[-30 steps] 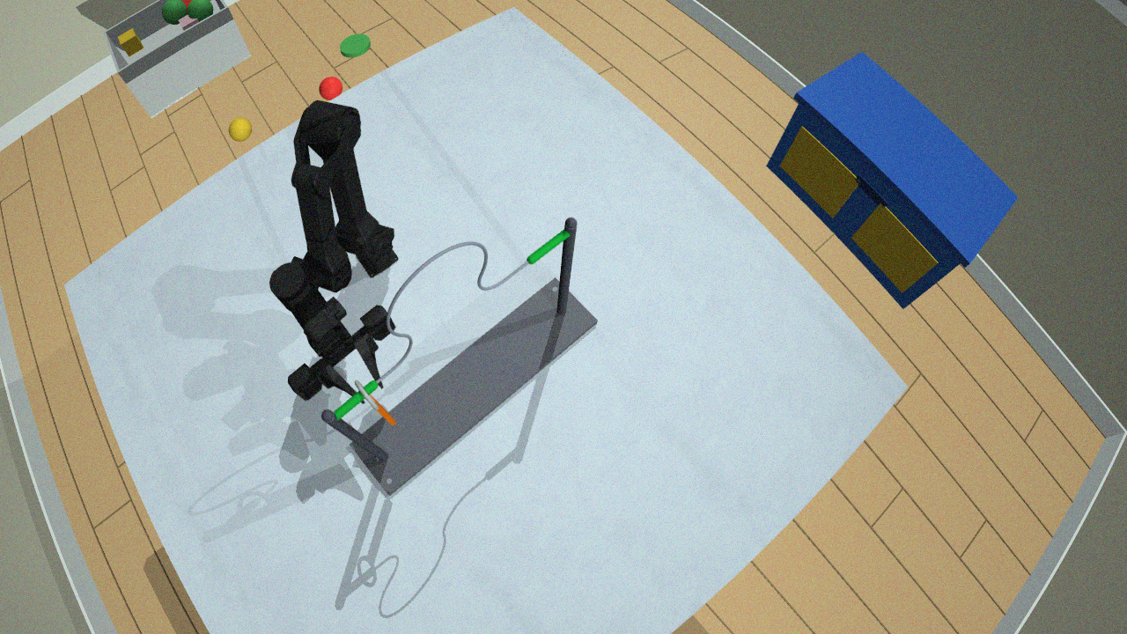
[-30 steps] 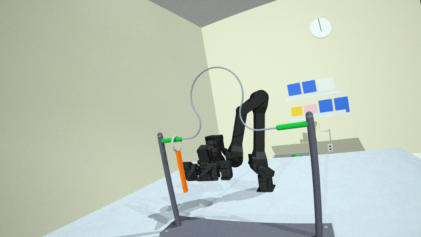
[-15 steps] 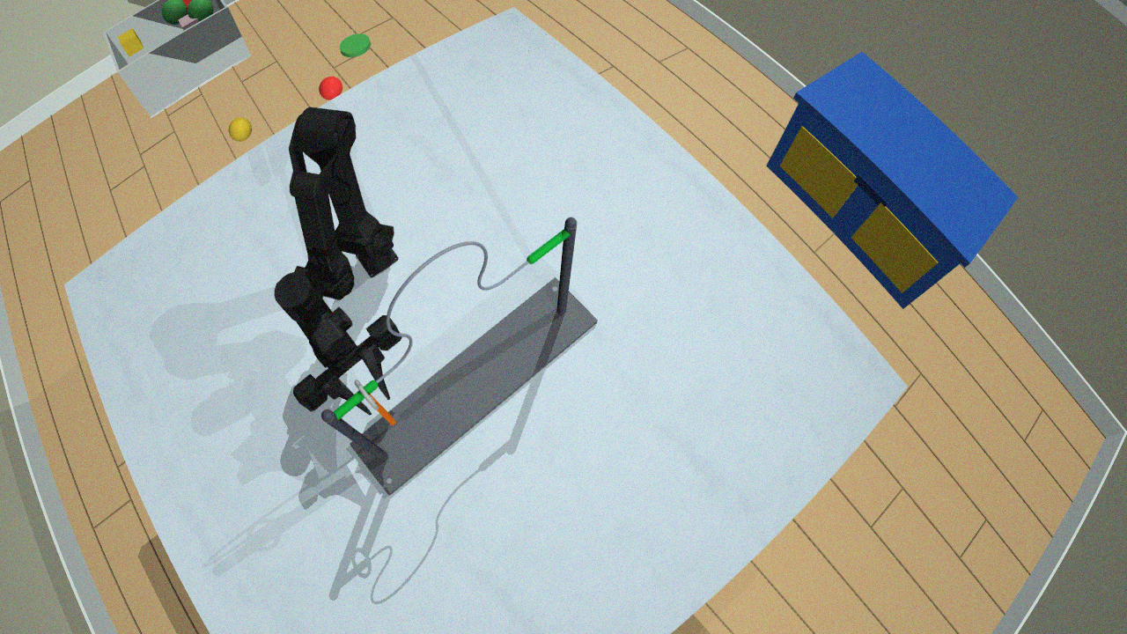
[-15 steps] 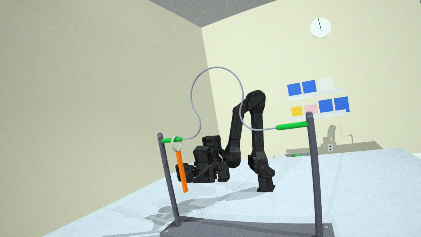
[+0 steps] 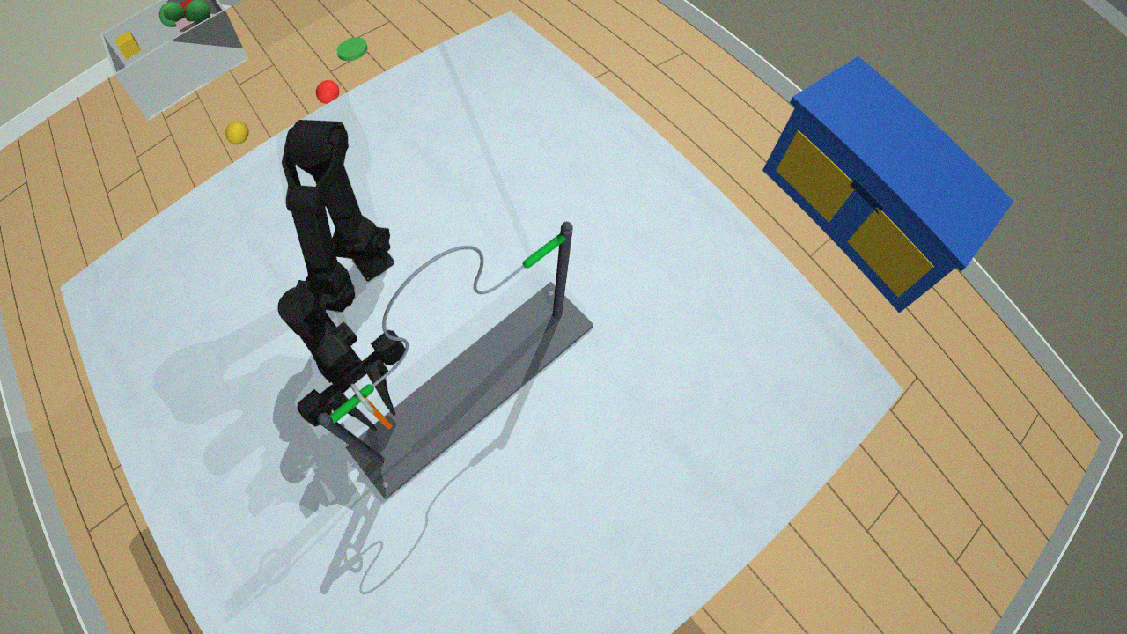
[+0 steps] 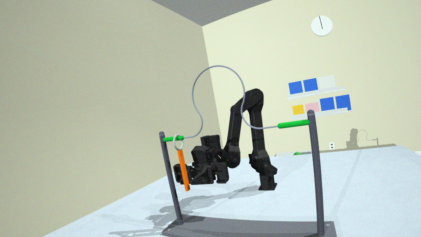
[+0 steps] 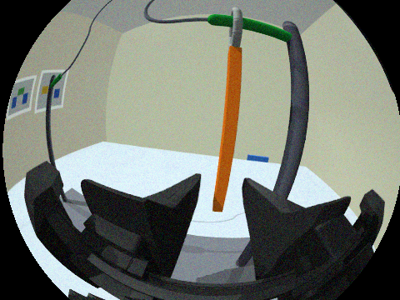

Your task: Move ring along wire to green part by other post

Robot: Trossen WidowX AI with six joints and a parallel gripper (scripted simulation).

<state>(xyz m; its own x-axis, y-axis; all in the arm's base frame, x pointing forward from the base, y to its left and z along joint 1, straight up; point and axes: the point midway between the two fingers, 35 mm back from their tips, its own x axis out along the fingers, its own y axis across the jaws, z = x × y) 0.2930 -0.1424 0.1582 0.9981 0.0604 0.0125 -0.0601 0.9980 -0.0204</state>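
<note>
The ring [image 5: 361, 397] [image 6: 173, 143] [image 7: 237, 31] hangs around the green part [image 5: 342, 412] [image 6: 168, 139] [image 7: 267, 28] beside the near post [image 5: 358, 446] [image 6: 170, 179] [image 7: 299, 96], towards the grey wire end. Its orange handle [image 5: 378, 413] [image 6: 183, 171] [image 7: 232, 108] hangs down, slightly slanted. My gripper [image 5: 383, 420] [image 7: 222, 182] is partly open. In the wrist view the handle shows in line with the finger gap, its lower end between the fingers; contact is not visible. The other green part [image 5: 543, 251] [image 6: 294, 124] [image 7: 56, 79] joins the far post [image 5: 561, 276] [image 6: 316, 171] [image 7: 48, 125].
The thin grey wire [image 5: 425, 265] [image 6: 192, 91] [image 7: 179, 20] arches between the green parts, with bends near each end. Its near stretch passes close to the gripper in the top view. The dark base [image 5: 473, 378] [image 6: 259, 228] carries both posts.
</note>
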